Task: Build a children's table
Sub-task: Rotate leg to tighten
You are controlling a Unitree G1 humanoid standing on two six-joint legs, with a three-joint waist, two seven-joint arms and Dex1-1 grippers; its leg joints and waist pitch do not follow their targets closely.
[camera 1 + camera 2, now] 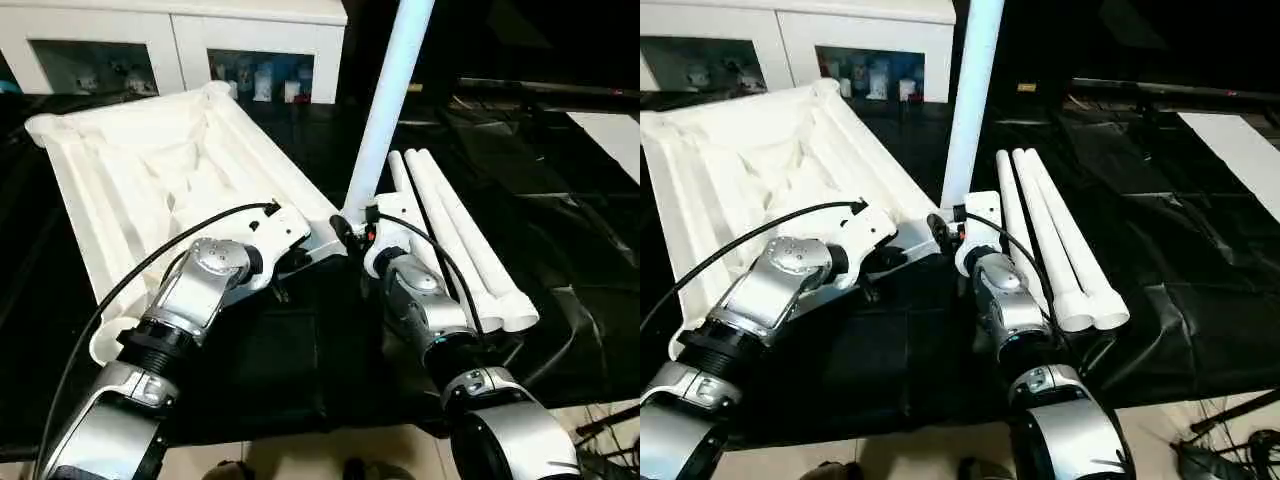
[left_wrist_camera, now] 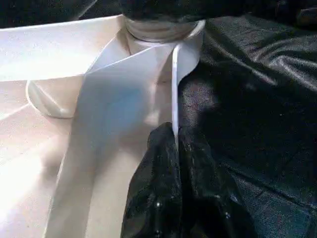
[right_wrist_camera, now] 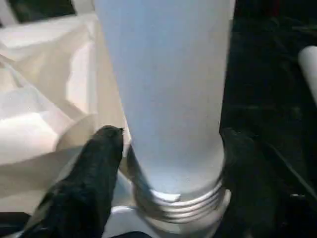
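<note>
One large white ribbed plastic tabletop [image 1: 150,170] lies underside-up on the black-covered desk [image 1: 560,210], left of centre. A long white tubular leg [image 1: 385,110] stands upright in its near right corner socket [image 3: 173,208], threads showing. Three more white legs [image 1: 455,235] lie side by side to the right. Right tool [image 3: 171,148] straddles the upright leg's base, fingers [image 3: 96,163] partly open, not clearly touching. Left tool [image 2: 176,148] pinched tight on the tabletop's thin rim.

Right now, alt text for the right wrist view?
A white table leg stands upright with its threaded base in a corner socket of the upturned tabletop. The right gripper has one black finger on each side of the leg, over black sheeting.
</note>
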